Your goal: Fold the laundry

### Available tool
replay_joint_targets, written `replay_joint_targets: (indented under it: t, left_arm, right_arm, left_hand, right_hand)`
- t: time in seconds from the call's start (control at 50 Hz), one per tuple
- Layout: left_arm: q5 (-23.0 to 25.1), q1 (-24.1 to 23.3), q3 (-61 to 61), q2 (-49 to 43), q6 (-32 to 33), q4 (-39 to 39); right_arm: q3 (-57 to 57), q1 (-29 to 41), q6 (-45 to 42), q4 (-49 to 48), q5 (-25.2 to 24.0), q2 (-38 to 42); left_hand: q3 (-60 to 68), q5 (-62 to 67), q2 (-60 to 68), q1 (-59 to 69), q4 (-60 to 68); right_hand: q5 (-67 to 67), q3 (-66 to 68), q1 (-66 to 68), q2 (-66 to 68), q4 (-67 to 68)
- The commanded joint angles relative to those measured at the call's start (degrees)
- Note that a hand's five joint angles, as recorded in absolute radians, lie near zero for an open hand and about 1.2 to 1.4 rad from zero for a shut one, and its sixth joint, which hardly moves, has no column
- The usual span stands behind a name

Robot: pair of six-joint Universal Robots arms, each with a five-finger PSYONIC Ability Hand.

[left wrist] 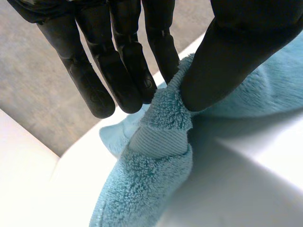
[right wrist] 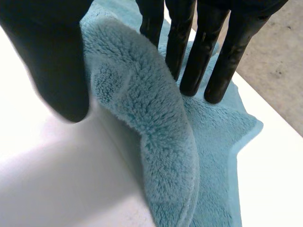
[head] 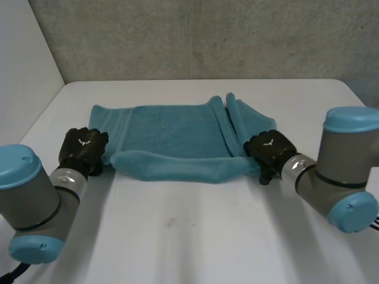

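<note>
Pinching the towel's near corners

The teal towel (head: pixel 172 133) lies spread across the far half of the white table (head: pixel 189 236), its near edge lifted slightly. The left hand (head: pixel 83 151) nips the near left corner between thumb and straight fingers (left wrist: pixel 118 71) (the ribbed band shows there). The right hand (head: pixel 269 148) holds the near right corner, a raised fold standing between its thumb and fingers (right wrist: pixel 208 52).

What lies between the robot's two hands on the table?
The blue towel, in the head view: its near edge runs from the left hand to the right hand, each pinching an end.
</note>
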Motion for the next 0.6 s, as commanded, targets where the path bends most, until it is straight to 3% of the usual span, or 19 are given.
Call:
replay_joint_targets:
  t: [0.02,0.14,0.22,0.34,0.44,0.54,0.6]
  left_arm:
    - [0.2,0.4,-2.1,4.8,0.0,-4.5]
    - [0.0,1.6,-2.3,8.7,0.0,-5.4]
    - [0.1,2.2,-2.4,10.7,-0.1,-6.0]
    - [0.1,3.3,-2.6,14.3,-0.5,-6.2]
    - [0.2,3.8,-3.4,16.5,-0.5,-6.3]
    - [0.2,3.8,-4.0,17.0,-0.6,-6.4]
    - [0.2,3.7,-4.2,17.0,-0.6,-6.3]
  right_arm:
    - [2.9,-4.8,11.1,1.8,-0.8,-9.3]
    - [4.9,-11.8,18.8,3.2,-3.1,-15.2]
    - [6.5,-16.5,17.3,6.3,-9.0,-16.6]
    - [7.6,-21.0,15.7,7.4,-13.0,-16.4]
    - [9.9,-22.6,16.6,7.7,-14.9,-15.3]
    - [9.4,-22.7,22.1,7.1,-15.4,-6.4]
    - [9.1,-22.7,23.9,6.9,-15.7,-5.2]
  left_hand:
    - [11.5,15.2,11.3,14.9,11.5]
    - [11.5,15.2,11.3,14.9,11.5]
    - [11.5,15.2,11.3,14.9,11.5]
    - [11.5,15.2,11.3,14.9,11.5]
    - [11.5,15.2,11.3,14.9,11.5]
    - [11.5,15.2,11.3,14.9,11.5]
    - [11.5,15.2,11.3,14.9,11.5]
  right_hand:
    - [-16.1,-15.5,-9.2,-15.4,-15.6]
    - [-15.1,-14.5,-8.2,-14.4,-14.6]
    - [-14.3,-13.7,-7.3,-13.5,-13.8]
    - [-14.3,-13.7,-7.3,-13.5,-13.8]
    - [-13.4,-12.9,-6.5,-12.7,-12.9]
    - [-10.3,-9.7,-3.3,-9.5,-9.7]
    - [-9.6,-9.0,-2.6,-8.8,-9.0]
